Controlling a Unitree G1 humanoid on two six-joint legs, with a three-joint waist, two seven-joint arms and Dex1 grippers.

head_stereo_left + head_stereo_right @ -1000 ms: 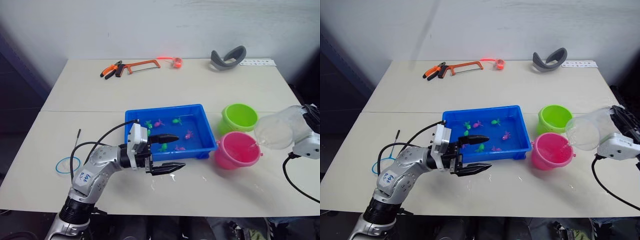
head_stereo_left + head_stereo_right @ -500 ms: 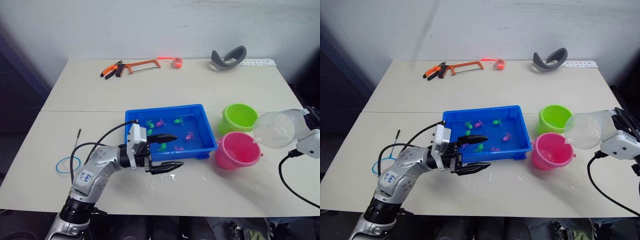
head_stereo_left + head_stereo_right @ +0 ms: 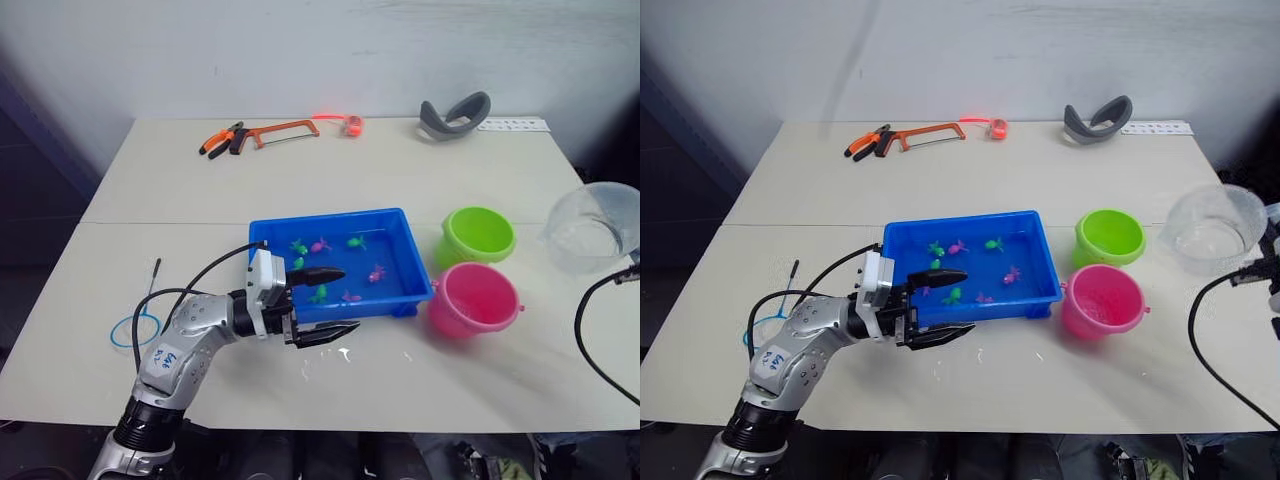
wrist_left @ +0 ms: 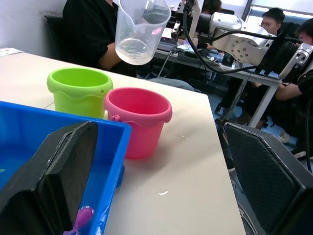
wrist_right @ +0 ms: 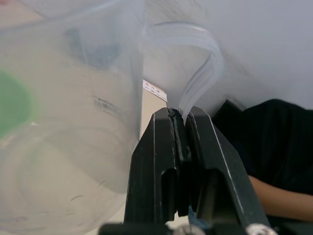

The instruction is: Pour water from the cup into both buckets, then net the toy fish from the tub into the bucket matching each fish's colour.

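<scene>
Fingers of the left gripper (image 3: 325, 301) stand wide apart and hold nothing, straddling the near wall of the tub (image 3: 270, 235), where green and pink toy fish (image 3: 349, 242) float. Off to its left lies the net (image 3: 137, 328), handle pointing away from the robot; that arm is the nearer one. Further right, pink bucket (image 3: 475, 298) sits touching green bucket (image 3: 478, 236). Right gripper (image 5: 180, 128) pinches the handle of the cup (image 3: 594, 225), held upright beyond both buckets.

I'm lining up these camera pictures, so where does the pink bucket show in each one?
Left eye view: pink bucket, lower right, beside the blue tub.
Right eye view: lower right.
Left wrist view: centre.
Right wrist view: I can't make it out.
Shared landmark: green bucket, right behind it.
</scene>
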